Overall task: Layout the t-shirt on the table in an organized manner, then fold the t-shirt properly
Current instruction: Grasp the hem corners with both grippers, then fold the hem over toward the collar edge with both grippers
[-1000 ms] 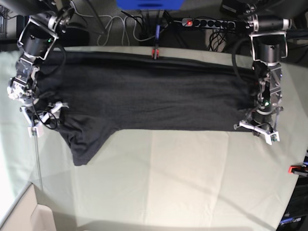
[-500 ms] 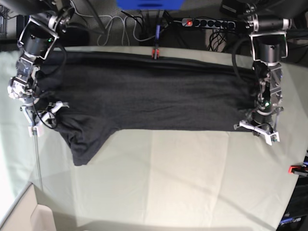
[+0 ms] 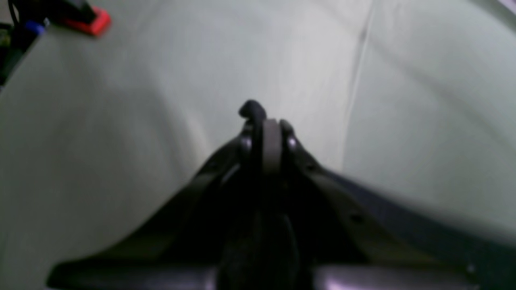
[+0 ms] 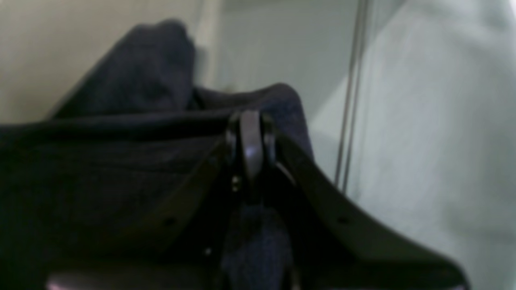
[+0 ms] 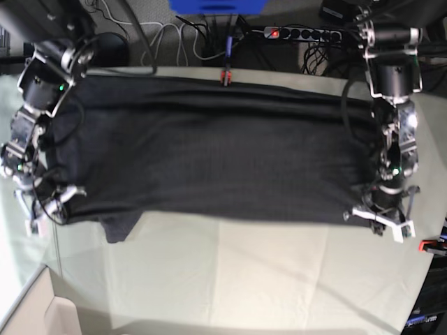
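The charcoal t-shirt [image 5: 216, 157] lies stretched wide across the far half of the table [image 5: 244, 279], plain dark side up. A sleeve [image 5: 120, 227] sticks out below its near edge at the left. My right gripper [image 5: 47, 213] is at the shirt's near-left corner. In the right wrist view the right gripper [image 4: 250, 133] is shut on dark t-shirt [image 4: 121, 161] fabric. My left gripper [image 5: 378, 218] is at the near-right corner. In the left wrist view the left gripper [image 3: 266, 129] is shut, with a nub of t-shirt [image 3: 252, 108] cloth poking past its tips.
A red clamp [image 5: 225, 75] grips the table's far edge and another red clamp [image 5: 433, 246] sits at the right edge, also in the left wrist view as a red clamp [image 3: 86, 20]. A power strip [image 5: 300, 33] and cables lie behind. A cardboard box [image 5: 42, 314] is at the near-left corner.
My right gripper has shut on the shirt's left corner. Both arms have moved toward the near side, drawing the shirt's near edge with them and spreading it wider; less of the sleeve shows.
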Robot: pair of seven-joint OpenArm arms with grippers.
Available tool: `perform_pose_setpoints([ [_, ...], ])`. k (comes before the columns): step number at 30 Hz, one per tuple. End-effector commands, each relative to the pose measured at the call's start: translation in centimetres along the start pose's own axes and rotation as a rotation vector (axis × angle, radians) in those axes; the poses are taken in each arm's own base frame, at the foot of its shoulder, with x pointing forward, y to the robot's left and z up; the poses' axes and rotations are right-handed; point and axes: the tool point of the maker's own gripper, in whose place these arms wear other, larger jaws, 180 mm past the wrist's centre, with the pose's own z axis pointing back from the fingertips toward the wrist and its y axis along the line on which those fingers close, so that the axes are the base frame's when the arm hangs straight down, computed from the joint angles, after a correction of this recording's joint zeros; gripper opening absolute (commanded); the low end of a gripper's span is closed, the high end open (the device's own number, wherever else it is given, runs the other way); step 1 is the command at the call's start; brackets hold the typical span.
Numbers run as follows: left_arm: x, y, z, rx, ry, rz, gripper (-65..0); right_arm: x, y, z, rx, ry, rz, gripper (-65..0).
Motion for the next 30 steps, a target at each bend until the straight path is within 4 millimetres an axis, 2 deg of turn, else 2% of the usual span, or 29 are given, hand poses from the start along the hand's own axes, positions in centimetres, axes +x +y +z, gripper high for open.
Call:
perform_pose_setpoints([
  [1, 3.9, -0.2, -0.5, -0.004, -0.096, 0.0, -65.0, 4.0, -1.1, 0.2, -0.018, -0.104, 0.004, -65.0],
  [7, 8.8, -1.6, -1.5, -0.023, -0.184, 0.018, -65.0, 8.7, -2.1, 0.1, -0.033, -0.18, 0.02, -65.0],
  [11, 12.0, -2.6, -2.0, -0.04, -0.237, 0.031, -65.0, 11.3, -1.8, 0.0, -0.028, -0.224, 0.027, -65.0],
  [15, 13.0, -3.2, -2.4, -0.05, -0.211, 0.042, -65.0, 12.0, -0.7, -0.4, -0.004, -0.224, 0.064, -65.0],
  [21, 13.6, -3.4, -2.4, -0.055, -0.212, 0.042, -65.0, 12.0, -0.8, -0.3, -0.006, -0.226, 0.066, -65.0],
  [24, 13.2, -3.4, -2.4, -0.054, -0.205, 0.044, -65.0, 10.3, -1.1, -0.1, -0.011, -0.197, 0.07, -65.0],
  [28, 10.1, -2.6, -2.0, -0.043, -0.151, 0.037, -65.0, 7.7, -1.6, 1.2, -0.037, -0.171, 0.106, -65.0],
  [30, 9.3, -2.3, -1.8, -0.038, -0.14, 0.032, -65.0, 6.7, -1.7, 2.3, -0.048, -0.172, 0.124, -65.0],
])
